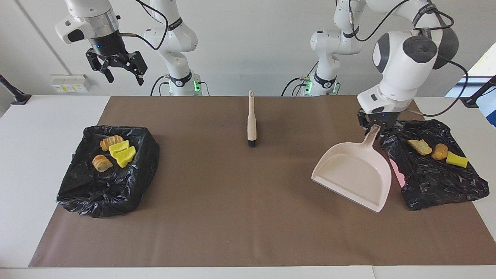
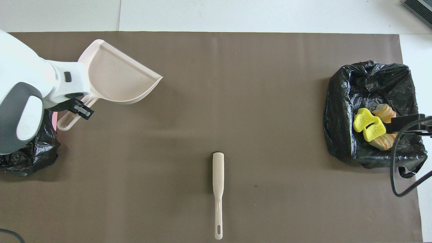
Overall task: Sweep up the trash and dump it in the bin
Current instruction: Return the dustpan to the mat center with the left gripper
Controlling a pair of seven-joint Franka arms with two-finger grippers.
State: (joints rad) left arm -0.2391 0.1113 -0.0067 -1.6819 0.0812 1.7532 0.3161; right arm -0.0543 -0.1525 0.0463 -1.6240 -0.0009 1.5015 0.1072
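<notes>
The left gripper [image 1: 375, 127] is clamped on the handle of the pale pink dustpan [image 1: 354, 175], holding it over the brown mat [image 1: 248, 217] just beside the black-lined bin [image 1: 438, 182] at the left arm's end of the table. The pan hangs tilted, its wide mouth pointing away from the robots and its handle rising to the gripper; whether its lip touches the mat I cannot tell. Three pieces of trash lie on that bin's liner: a pale yellow crumpled chunk [image 1: 419, 146], an orange-tan chunk [image 1: 440, 151] and a bright yellow chunk [image 1: 456, 159]. At the right arm's end a second black-lined bin [image 1: 104, 182] holds four more pieces: two bread-like chunks [image 1: 102, 162] and two bright yellow chunks [image 1: 123, 152]. The right gripper [image 1: 118, 69] hangs high in the air, its fingers spread apart and holding nothing, near that bin's end of the table. The brush [image 1: 252, 123] lies on the mat midway between the two bins, its handle toward the robots and its dark bristles pointing away from them, well apart from both grippers.
</notes>
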